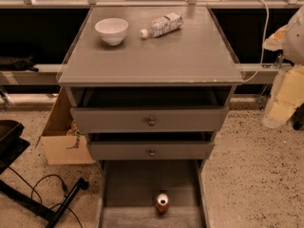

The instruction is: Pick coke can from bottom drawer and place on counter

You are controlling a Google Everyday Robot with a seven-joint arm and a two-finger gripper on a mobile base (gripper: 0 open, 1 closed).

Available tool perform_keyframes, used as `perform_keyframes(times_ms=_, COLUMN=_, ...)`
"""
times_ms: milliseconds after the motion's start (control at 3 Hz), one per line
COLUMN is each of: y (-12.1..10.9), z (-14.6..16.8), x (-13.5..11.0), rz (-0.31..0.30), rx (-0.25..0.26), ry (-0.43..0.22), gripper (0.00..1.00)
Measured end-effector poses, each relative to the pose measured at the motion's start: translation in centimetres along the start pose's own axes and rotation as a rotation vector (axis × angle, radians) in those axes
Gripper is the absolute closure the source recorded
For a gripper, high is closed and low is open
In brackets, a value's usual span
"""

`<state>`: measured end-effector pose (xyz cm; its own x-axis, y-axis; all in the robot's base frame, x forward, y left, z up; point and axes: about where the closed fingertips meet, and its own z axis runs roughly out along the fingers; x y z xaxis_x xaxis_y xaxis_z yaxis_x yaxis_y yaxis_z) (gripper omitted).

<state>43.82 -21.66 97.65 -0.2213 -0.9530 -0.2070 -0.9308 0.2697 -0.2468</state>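
One red coke can (162, 203) stands in the bottom drawer (137, 184), which is pulled out toward us beneath two knobbed drawers. The can sits on the drawer's flat grey floor, a little right of centre and just behind the near front wall. Its silver top faces up, so its long axis runs vertical and it is upright, not tipped. We see no pincer anywhere in this view, so we cannot tell whether it is open or closed, nor which way the can lies from it. We judge that a reach has to come down into the drawer from above. Well above, the counter (156, 61) carries a white bowl (111, 30) at its back left, with a plastic bottle (161, 24) lying on its side near the bowl.
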Motion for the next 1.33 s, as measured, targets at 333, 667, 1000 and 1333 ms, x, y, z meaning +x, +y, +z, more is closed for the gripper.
perform_keyframes(times_ms=333, y=0.0, z=0.0, x=0.0, rz=0.000, rx=0.000, ry=0.000, gripper=0.00)
perform_keyframes(times_ms=667, y=0.6, z=2.0, x=0.7, rz=0.032, rx=-0.045, ry=-0.061, gripper=0.00)
perform_keyframes(times_ms=1000, y=2.8, z=6.9, x=1.8, rz=0.065, rx=-0.122, ry=-0.194, gripper=0.00)
perform_keyframes(times_ms=1333, y=6.8, z=14.7, x=4.2, rz=0.137, rx=-0.188, ry=-0.380, gripper=0.00)
